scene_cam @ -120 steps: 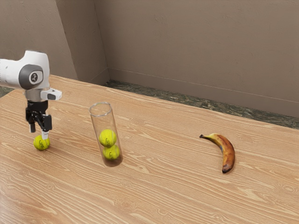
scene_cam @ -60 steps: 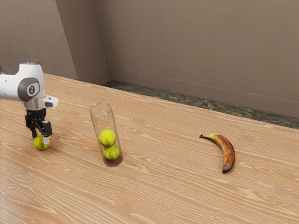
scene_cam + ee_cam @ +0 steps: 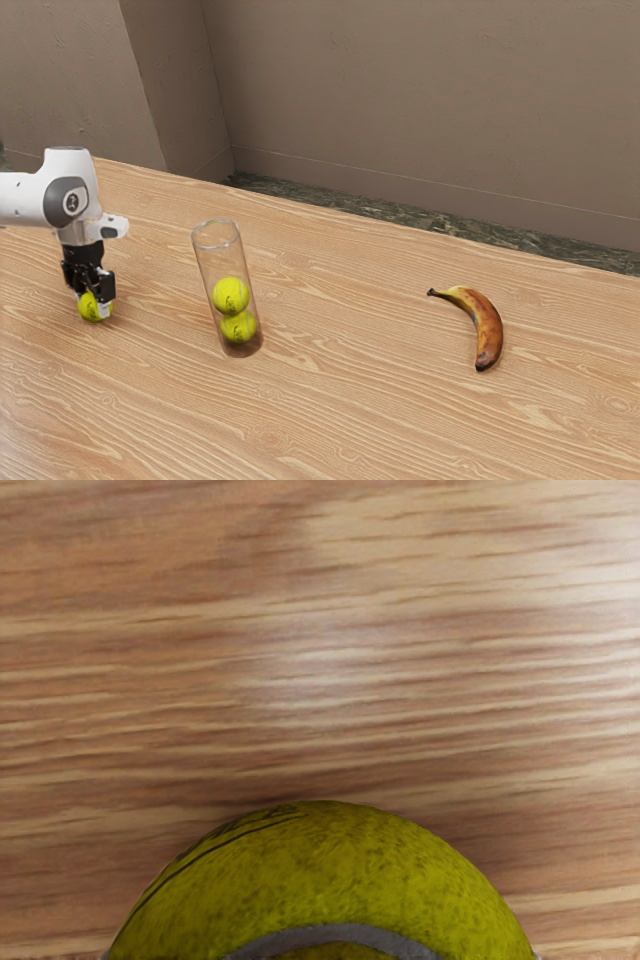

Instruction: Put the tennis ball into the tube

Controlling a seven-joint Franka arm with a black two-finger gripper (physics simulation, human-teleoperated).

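At the exterior view's left, my gripper [image 3: 92,302] is low over the table, its two fingers against opposite sides of a yellow-green tennis ball [image 3: 94,308]. That ball is at table level, partly covered by the fingers. In the wrist view the tennis ball [image 3: 330,880] appears large at the lower edge, directly under my hand. A clear open-topped tube [image 3: 206,262] stands apart from the gripper, toward the exterior view's right. Inside it are two more balls, an upper ball [image 3: 231,295] stacked on a lower ball [image 3: 239,328].
A banana [image 3: 487,325] lies on the wooden table [image 3: 340,400], well beyond the tube toward the exterior view's right. Walls [image 3: 420,110] rise behind the table's far edge.
My hand has come down around the ball and then shifted slightly toward the exterior view's right. Its fingers have closed on the ball, which moved slightly the same way.
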